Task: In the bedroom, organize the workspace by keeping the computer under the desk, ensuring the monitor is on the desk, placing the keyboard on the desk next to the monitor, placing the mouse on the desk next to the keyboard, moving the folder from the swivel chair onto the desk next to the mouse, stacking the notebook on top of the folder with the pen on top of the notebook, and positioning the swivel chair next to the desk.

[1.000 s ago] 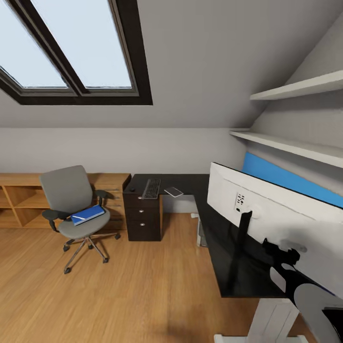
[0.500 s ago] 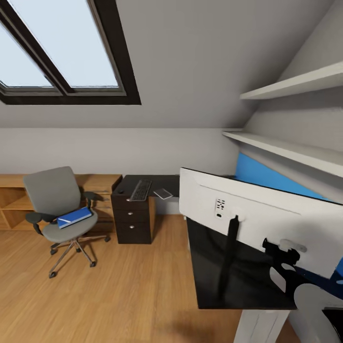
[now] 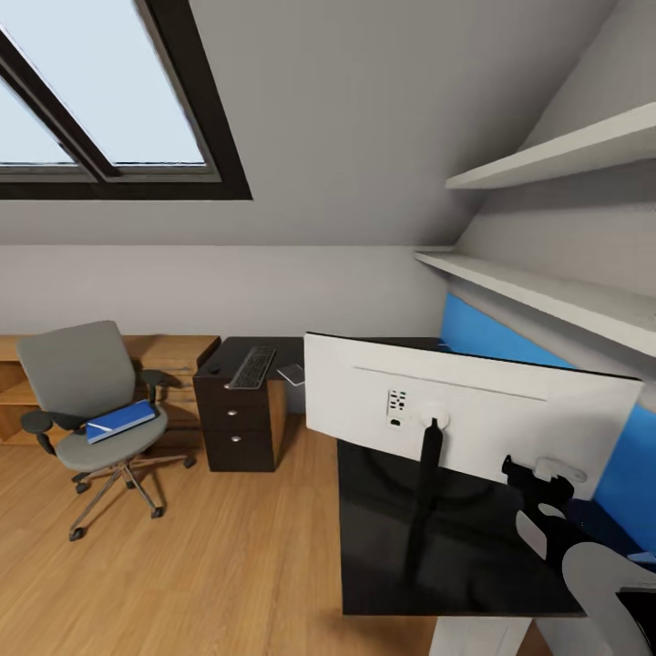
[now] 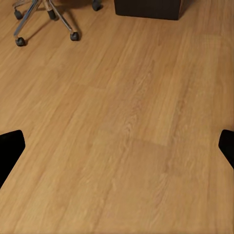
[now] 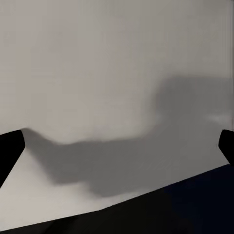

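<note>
Right arm: a black-and-white jointed arm reaches up from the lower right of the head view, its black right gripper (image 3: 538, 480) close against the white back of the monitor (image 3: 474, 415). In the right wrist view the two dark fingertips (image 5: 9, 151) sit wide apart at the frame's edges, facing that white panel: fingers spread, nothing held.

Left gripper (image 4: 117, 146): released, fingertips far apart at the edges of its wrist view, pointing down at bare wooden floor (image 4: 122, 136), with chair castors and a dark cabinet corner at the far edge.

Large wide flat monitor, white back, thin black arm: standing on the near wing of the long black L-shaped table (image 3: 474, 538), back turned to the camera.

Slim keyboard with dark keys in a silver-grey frame (image 3: 251, 366): lying on the far wing of the table, above the three drawers with round silver knobs. A small dark lump near its left end is possibly the mouse; too small to tell.

Thin flat grey notebook (image 3: 292, 374): on the table just right of the keyboard.

Grey padded swivel chair with black armrests and chrome star base (image 3: 91, 410): on the floor, well apart from the table, in front of a light wooden shelf unit (image 3: 173, 351).

Flat bright blue folder (image 3: 120, 420): lying on the chair's seat.

Room: sloped grey ceiling with dark-framed skylight (image 3: 109, 118), two white wall shelves (image 3: 547, 164), blue wall panel (image 3: 483, 339) behind the monitor.
</note>
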{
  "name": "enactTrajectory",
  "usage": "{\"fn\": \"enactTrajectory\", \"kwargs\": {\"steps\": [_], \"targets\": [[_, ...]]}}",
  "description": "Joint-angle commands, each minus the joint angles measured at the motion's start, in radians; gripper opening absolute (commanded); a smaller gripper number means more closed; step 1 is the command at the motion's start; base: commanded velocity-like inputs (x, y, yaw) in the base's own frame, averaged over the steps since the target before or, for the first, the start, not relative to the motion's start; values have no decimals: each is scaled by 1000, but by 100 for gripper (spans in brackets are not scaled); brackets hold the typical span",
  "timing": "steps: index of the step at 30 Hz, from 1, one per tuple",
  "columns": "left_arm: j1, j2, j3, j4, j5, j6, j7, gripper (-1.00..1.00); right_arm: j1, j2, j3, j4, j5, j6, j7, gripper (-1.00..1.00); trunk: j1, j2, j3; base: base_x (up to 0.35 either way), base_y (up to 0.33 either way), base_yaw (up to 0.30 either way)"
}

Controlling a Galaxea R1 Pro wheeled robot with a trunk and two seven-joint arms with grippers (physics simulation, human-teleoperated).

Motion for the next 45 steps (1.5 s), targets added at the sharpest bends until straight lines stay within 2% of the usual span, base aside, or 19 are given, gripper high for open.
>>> {"fn": "enactTrajectory", "kwargs": {"steps": [1, 11, 24, 33, 45], "targets": [[-1, 1, -8, -1, 6, -3, 7, 100, -1, 0, 0, 0, -6, -4, -2, 100, 0, -1, -2, 12, -28, 0], [-1, 2, -8, -1, 6, -4, 8, 100, -1, 0, 1, 0, -6, -4, -2, 100, 0, -1, -2, 51, -5, 0], [-1, 2, -7, -1, 8, -1, 7, 100, -1, 6, 8, 0, -3, -10, -5, 100, 0, -1, -1, -314, -38, 9], [-1, 2, -7, -1, 8, -1, 7, 100, -1, 7, 8, 0, -2, -10, -6, 100, 0, -1, 6, -242, -233, 186], [-1, 2, -6, -1, 9, -1, 7, 100, -1, 7, 8, 0, -1, -8, -4, 100, 0, -1, 10, -29, -98, 169]]}}
